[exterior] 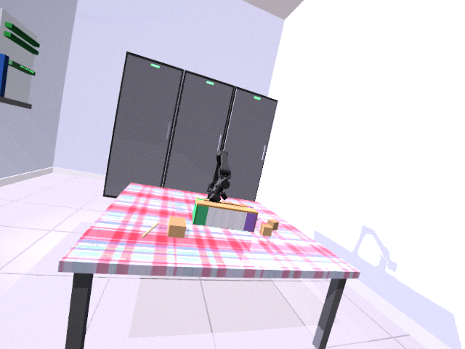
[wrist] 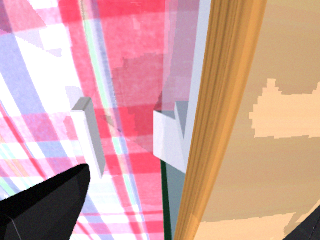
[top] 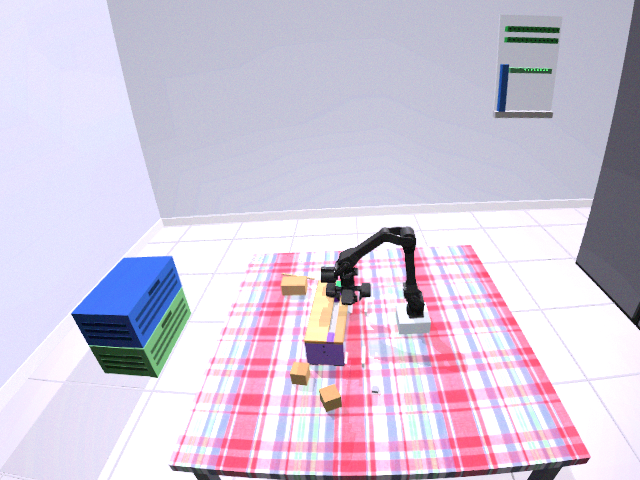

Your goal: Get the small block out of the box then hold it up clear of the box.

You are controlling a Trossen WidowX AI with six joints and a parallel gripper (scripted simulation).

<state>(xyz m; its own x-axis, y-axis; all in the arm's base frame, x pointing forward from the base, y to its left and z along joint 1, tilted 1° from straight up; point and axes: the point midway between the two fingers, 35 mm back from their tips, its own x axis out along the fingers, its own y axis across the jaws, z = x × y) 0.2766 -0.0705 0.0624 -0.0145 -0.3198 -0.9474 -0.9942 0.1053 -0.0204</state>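
Observation:
The long box [top: 320, 321] [exterior: 225, 219] [wrist: 267, 60] has a tan top, a purple near end and a green far end. It lies on the checked tablecloth [top: 465, 387]. My gripper [top: 345, 294] [exterior: 214, 197] is open and empty. It hangs low over the box's far, green end and straddles the top's front edge. In the wrist view a small white part of the box shows just beside that edge, below the top; I cannot tell exactly how the block sits on the shelf. A pale upright slab [wrist: 87, 135] stands left of that white part.
Three tan cubes [top: 293, 284] [top: 299, 372] [top: 330, 397] lie around the box. A thin stick [exterior: 150, 229] lies near the far cube. A tiny white thing [top: 375, 390] lies on the cloth in front. The arm's base [top: 413, 320] stands right of the box. Crates [top: 131, 315] stand on the floor.

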